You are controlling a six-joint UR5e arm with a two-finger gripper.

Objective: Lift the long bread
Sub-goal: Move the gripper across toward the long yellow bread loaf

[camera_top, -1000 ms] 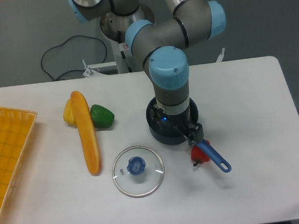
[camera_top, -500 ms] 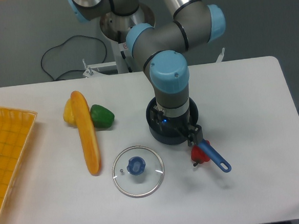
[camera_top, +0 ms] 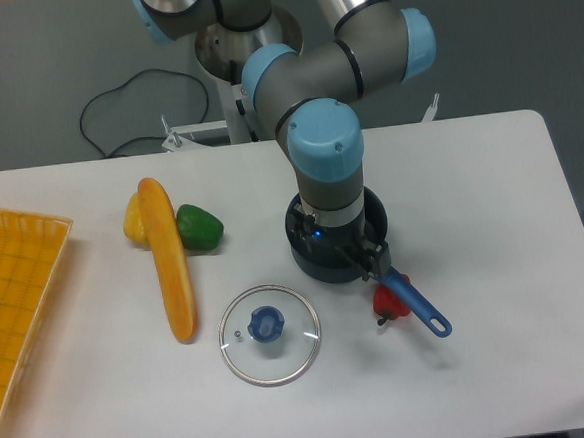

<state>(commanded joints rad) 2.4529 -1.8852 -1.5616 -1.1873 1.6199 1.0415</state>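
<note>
Pincer (camera_top: 373,264) low over pot (camera_top: 310,261), well right of long bread (camera_top: 168,258)

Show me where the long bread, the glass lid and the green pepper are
long bread (camera_top: 168,258), fixed camera, middle of the loaf
glass lid (camera_top: 269,334), fixed camera, clear glass beside the blue knob
green pepper (camera_top: 199,227), fixed camera, middle of its body

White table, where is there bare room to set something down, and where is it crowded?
Bare: the white table right of the dark blue pot, and the front strip below the glass lid. Crowded: around the long orange-yellow bread, yellow pepper and green pepper.
</note>
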